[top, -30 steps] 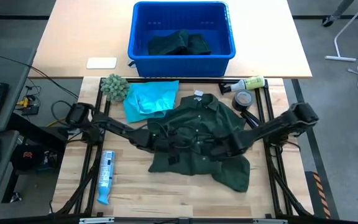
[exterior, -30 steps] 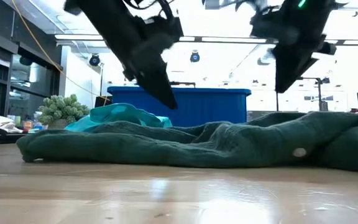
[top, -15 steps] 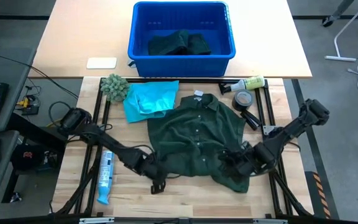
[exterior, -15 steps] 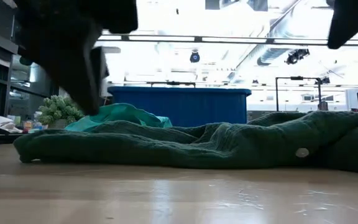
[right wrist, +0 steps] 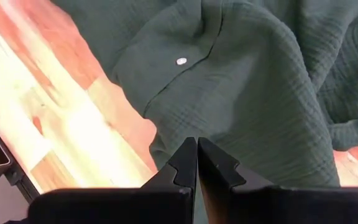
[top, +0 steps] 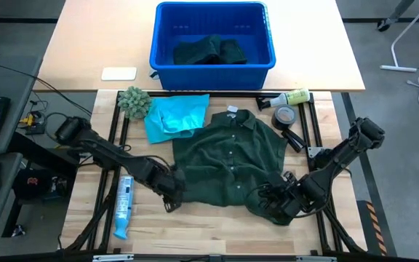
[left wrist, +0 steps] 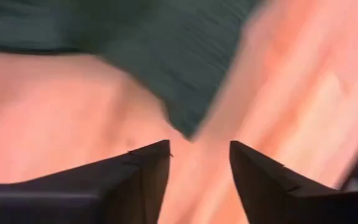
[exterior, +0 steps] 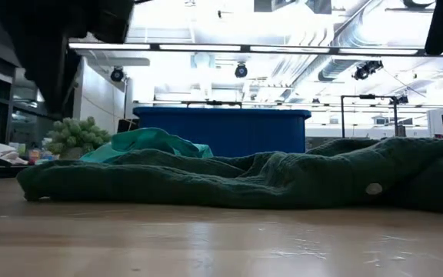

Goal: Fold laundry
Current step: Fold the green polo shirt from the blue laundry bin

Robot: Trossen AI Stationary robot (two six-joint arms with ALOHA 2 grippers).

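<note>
A dark green button shirt [top: 231, 164] lies spread on the wooden table, its white neck tag [top: 232, 110] at the far end. A crumpled turquoise piece [top: 174, 116] lies against the shirt's far left. More dark green laundry [top: 209, 51] sits in the blue bin [top: 213, 65]. My left gripper [top: 172, 204] stands open just off the shirt's near left corner [left wrist: 185, 124], nothing between its fingers [left wrist: 148, 168]. My right gripper [top: 268, 205] is shut over the shirt's near right hem. My right gripper [right wrist: 196, 144] points steeply down over the shirt's near right hem [right wrist: 166, 134], fingers shut with no cloth between them. Whether the tips touch the cloth I cannot tell.
A green succulent plant sits at the far left. A blue-and-white tube [top: 124, 204] lies at the table's left. A spray bottle [top: 291, 97], a tape roll [top: 285, 116] and a black stapler [top: 293, 138] lie at the far right. Bare wood runs along the near edge.
My left gripper has gone from over the shirt's middle toward the near left, past the hem, and has turned. My right gripper has gone from the shirt's right middle toward the near edge, staying shut. Both have moved mostly out of the low view.
</note>
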